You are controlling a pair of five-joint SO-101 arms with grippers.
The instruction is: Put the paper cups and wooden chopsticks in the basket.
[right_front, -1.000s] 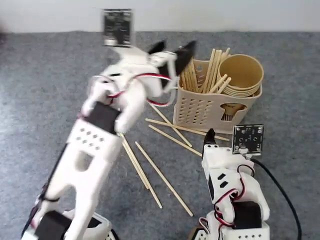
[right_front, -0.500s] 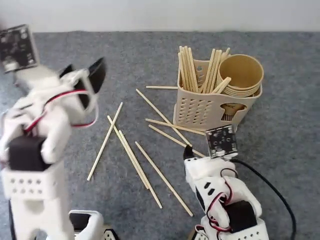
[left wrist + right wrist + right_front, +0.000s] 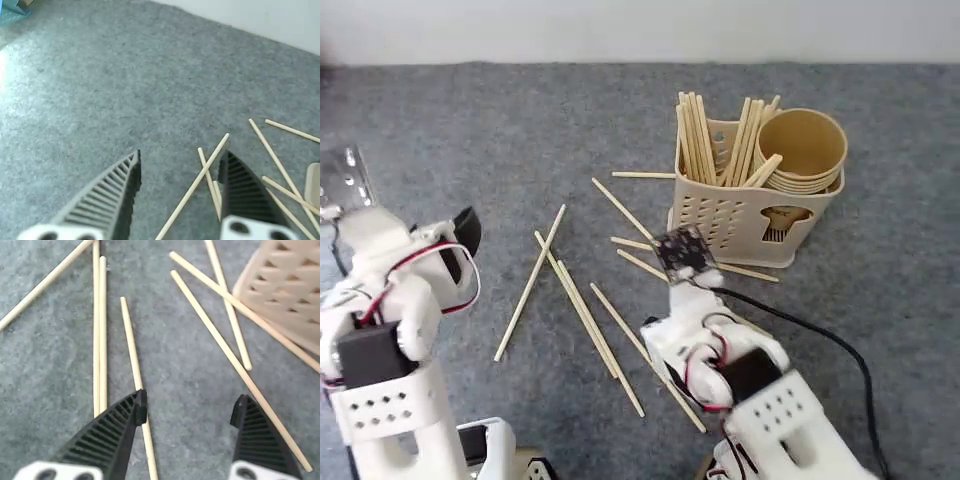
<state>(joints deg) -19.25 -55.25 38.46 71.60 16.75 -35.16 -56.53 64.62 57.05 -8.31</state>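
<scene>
Swung back from the basket (image 3: 720, 215), the left gripper (image 3: 181, 155) hangs partly open; the right gripper (image 3: 192, 396), open wider, has advanced over loose chopsticks (image 3: 132, 345) just below it — closing askew could roll one sideways or pinch two.

Beige perforated basket (image 3: 720, 215), tan cups (image 3: 805, 148), pale chopsticks (image 3: 530, 283), speckled grey carpet (image 3: 470, 130).

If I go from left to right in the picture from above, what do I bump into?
First the left gripper → leftmost loose chopstick → chopsticks standing in the basket → stacked paper cups.
</scene>
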